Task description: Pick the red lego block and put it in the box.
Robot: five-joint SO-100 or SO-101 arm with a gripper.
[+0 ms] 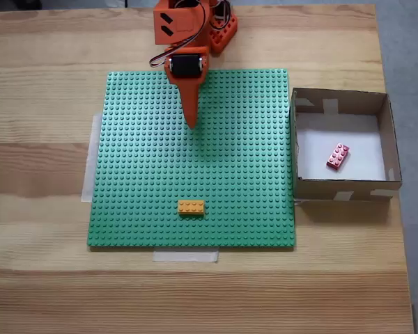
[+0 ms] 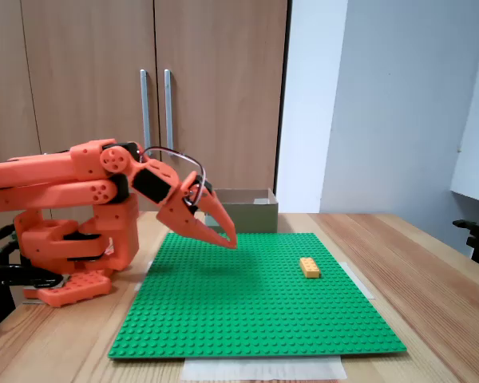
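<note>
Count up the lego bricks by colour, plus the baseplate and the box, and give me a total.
Red lego block, lying inside the box: 1
Yellow-orange brick, on the baseplate: 1
Green baseplate: 1
Cardboard box: 1
Total: 4

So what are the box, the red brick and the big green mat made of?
The box looks like brown cardboard: matte walls, raw cut edges, pale tape patches. The red lego block lying inside it seems to be hard, slightly shiny plastic with moulded studs. The green baseplate looks like the same kind of plastic, covered in even rows of studs.
</note>
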